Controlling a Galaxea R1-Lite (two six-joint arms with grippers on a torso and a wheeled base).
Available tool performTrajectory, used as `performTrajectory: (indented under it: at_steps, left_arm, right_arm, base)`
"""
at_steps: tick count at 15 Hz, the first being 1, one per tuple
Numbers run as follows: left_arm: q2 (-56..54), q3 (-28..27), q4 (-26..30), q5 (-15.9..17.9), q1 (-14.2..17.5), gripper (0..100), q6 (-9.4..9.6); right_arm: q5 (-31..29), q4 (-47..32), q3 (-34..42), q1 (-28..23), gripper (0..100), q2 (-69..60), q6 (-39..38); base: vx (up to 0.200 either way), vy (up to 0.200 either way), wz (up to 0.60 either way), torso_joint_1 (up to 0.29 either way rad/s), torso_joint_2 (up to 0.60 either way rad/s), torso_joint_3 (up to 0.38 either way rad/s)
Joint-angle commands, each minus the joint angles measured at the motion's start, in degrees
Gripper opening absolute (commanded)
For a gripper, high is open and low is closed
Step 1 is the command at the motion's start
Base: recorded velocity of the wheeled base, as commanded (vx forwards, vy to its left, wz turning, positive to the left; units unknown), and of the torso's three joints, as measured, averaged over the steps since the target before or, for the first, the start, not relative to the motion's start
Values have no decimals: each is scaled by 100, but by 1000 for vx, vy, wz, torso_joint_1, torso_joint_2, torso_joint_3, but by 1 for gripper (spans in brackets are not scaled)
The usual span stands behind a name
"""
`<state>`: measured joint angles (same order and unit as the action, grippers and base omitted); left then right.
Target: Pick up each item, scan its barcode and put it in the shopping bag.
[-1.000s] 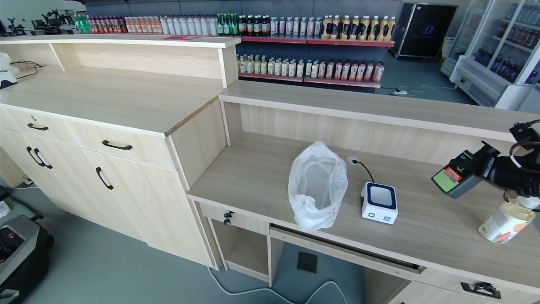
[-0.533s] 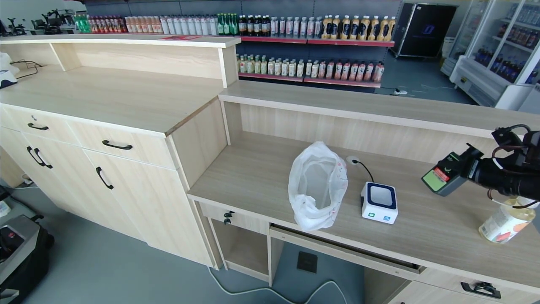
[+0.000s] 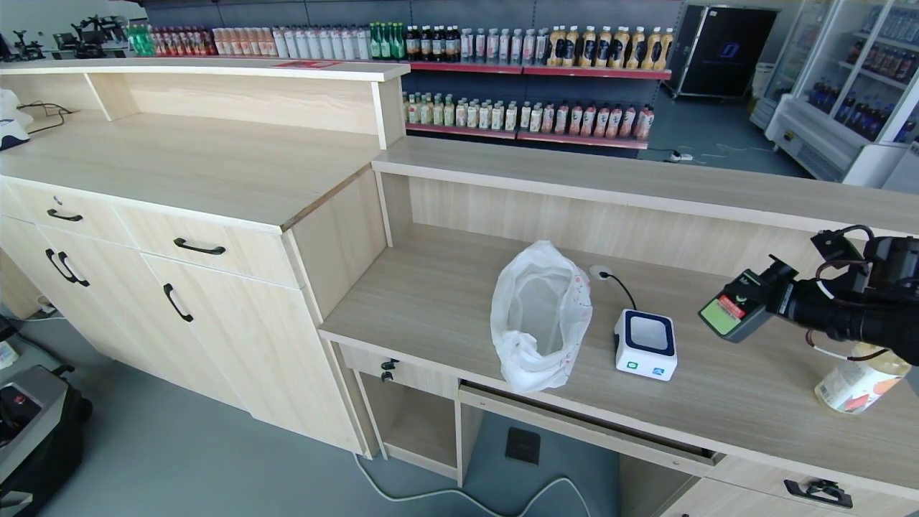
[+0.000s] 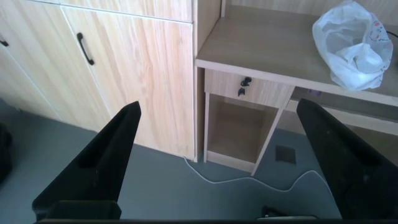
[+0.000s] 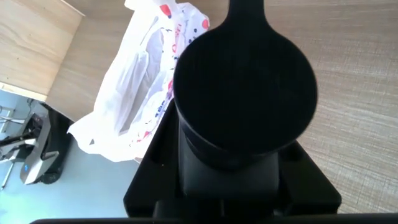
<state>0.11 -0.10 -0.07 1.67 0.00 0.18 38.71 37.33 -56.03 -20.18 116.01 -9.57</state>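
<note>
right pincer [image 3: 772, 289] clamped on box [image 3: 729, 312] | long axis along arm, green end toward scanner [image 3: 645, 343] | left pincer [image 4: 219, 106] apart

the counter [image 3: 445, 301] was seen to be faced with pale wood-grain board, matt and smooth, and the same finish was found on the cabinet doors [image 3: 215, 316]. the handles [image 3: 199, 249] were black with a slight gloss; metal or plastic could not be told. the shopping bag [image 3: 538, 316] was of thin white plastic, half transparent, crinkled and a little shiny. the scanner [image 3: 645, 345] was cased in smooth white plastic, and its top window was glossy. the small box [image 3: 732, 314] was given a smooth green face; its material could not be decided. the bottle [image 3: 858, 380] was wrapped in a printed label. the fingers [image 4: 99, 168] of the left gripper [image 4: 217, 106] were matt black.
</note>
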Motion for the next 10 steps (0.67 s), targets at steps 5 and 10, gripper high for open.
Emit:
performTrajectory:
  at_steps: [5,10]
  left_arm:
    - [-2,1,-1,0,0,100,-1]
    - [-2,1,-1,0,0,100,-1]
  right_arm:
    - [-3,82,-180,110,0,273,-10]
    - [-3,82,-260,172,0,397,-19]
  base:
    - [0,0,0,0,0,0]
    - [0,0,0,0,0,0]
